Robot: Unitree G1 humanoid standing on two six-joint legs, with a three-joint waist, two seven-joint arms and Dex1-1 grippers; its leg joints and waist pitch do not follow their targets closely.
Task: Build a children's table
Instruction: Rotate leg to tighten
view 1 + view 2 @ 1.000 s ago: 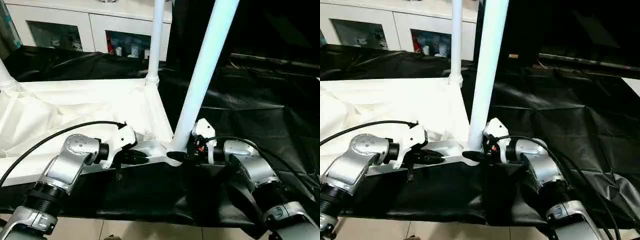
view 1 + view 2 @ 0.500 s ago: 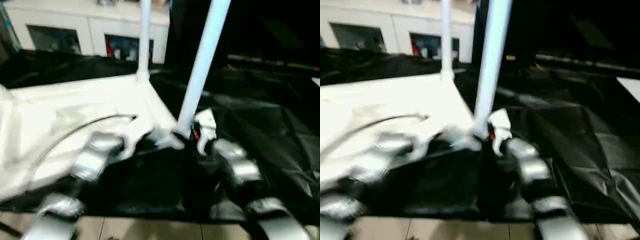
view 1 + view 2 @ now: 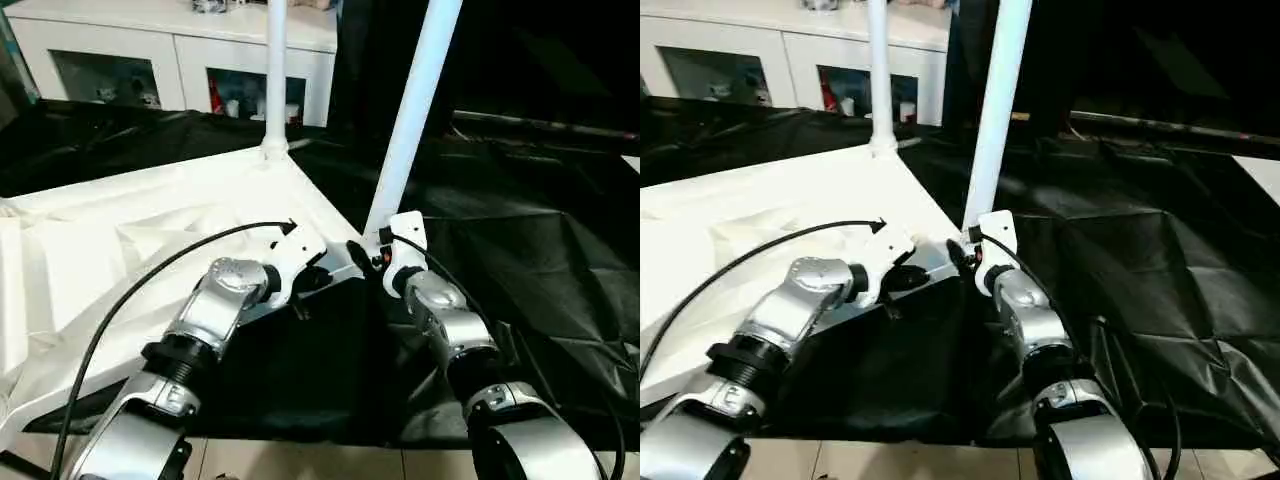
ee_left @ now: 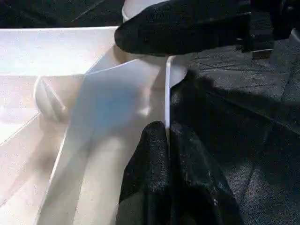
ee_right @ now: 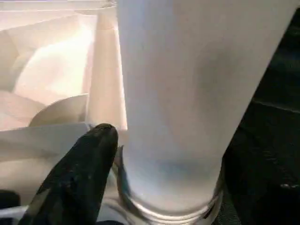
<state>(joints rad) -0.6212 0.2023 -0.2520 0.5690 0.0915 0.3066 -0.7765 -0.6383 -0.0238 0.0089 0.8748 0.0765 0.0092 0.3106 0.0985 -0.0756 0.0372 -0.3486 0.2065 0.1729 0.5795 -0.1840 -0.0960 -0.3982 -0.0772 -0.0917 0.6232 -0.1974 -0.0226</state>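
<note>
The white table top (image 3: 150, 220) lies upside down on the black-covered work table. One white leg (image 3: 273, 80) stands in its far corner socket. A second leg (image 3: 412, 110) rises from the near corner socket (image 4: 140, 4), leaning slightly right. My left gripper (image 3: 318, 275) is shut on the top's thin rim wall beside that socket, its fingers (image 4: 154, 154) pinching the rim (image 4: 167, 93). My right gripper (image 3: 365, 255) is shut on the base of the near leg (image 5: 187, 93), with one black finger (image 5: 84, 159) against its side.
The black cover (image 3: 540, 250) spreads wrinkled to the right and behind. A white glass-door cabinet (image 3: 120, 70) stands at the back. A black cable (image 3: 150, 270) loops over the table top from my left arm. The work table's front edge (image 3: 300, 435) lies just below my forearms.
The view has shifted. Both arms now reach further forward, and the near corner with its leg sits further from me. Both grips look unchanged.
</note>
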